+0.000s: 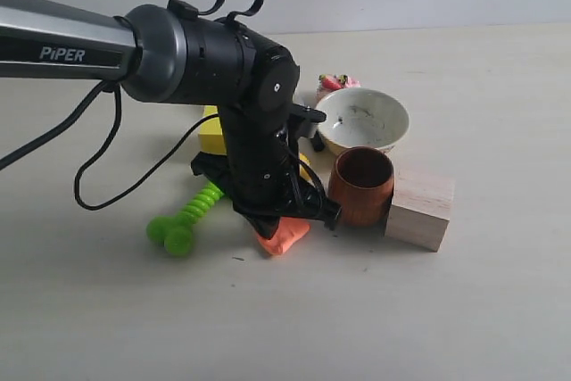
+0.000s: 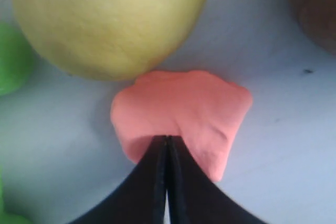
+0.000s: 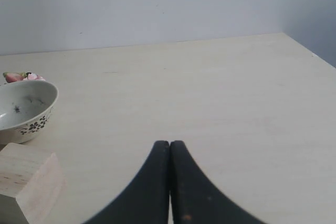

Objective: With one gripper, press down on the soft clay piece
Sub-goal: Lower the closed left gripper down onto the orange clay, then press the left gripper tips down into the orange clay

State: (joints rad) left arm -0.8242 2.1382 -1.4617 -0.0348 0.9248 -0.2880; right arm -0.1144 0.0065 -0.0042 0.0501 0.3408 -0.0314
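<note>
The soft clay piece (image 2: 181, 111) is a flat salmon-orange lump lying on the table, touching the round yellow fruit (image 2: 110, 19). In the exterior view the soft clay piece (image 1: 284, 236) shows only partly from under the left arm. My left gripper (image 2: 167, 138) is shut with nothing between its fingers, its tips pressed onto the clay's near edge. The left gripper's tip is visible at the clay in the exterior view. My right gripper (image 3: 169, 142) is shut and empty, over bare table away from the clay.
A brown cup (image 1: 361, 185), a wooden block (image 1: 419, 207) and a white bowl (image 1: 363, 120) stand right of the clay. A green toy (image 1: 186, 218) lies to its left, a yellow block (image 1: 211, 134) behind. Pink items (image 1: 335, 84) sit behind the bowl.
</note>
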